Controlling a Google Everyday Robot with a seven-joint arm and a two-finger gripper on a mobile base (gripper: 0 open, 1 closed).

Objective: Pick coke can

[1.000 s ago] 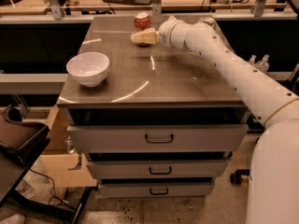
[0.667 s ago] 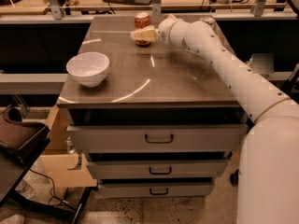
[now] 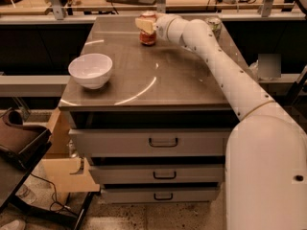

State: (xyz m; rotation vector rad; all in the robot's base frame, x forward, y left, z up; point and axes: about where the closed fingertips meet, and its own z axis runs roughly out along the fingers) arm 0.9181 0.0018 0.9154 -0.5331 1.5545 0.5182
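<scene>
Has brought the gripper point(image 3: 144, 25) farther back around the upper part of the can point(image 3: 148, 36), upper centre of frame, at the far end of the surface point(image 3: 144, 80). Cannot tell whether clamped on it. Probably means approach done, lift not yet.

Lab, steel drawer cabinet point(image 3: 192, 143), cabled workbenches point(image 3: 201, 4), gripper point(image 3: 144, 24) at coke can point(image 3: 147, 36)

The end effector point(image 3: 145, 25) is at the far end of the surface point(image 3: 144, 80), around the upper middle of the coke can point(image 3: 148, 38), so the can's top rim and the lower red part show. A second can point(image 3: 214, 24) is mostly blocked by the arm point(image 3: 216, 61). The robot body point(image 3: 268, 176) runs off the right and bottom edges. A brown seat point(image 3: 17, 140) is cut off at the left.
</scene>
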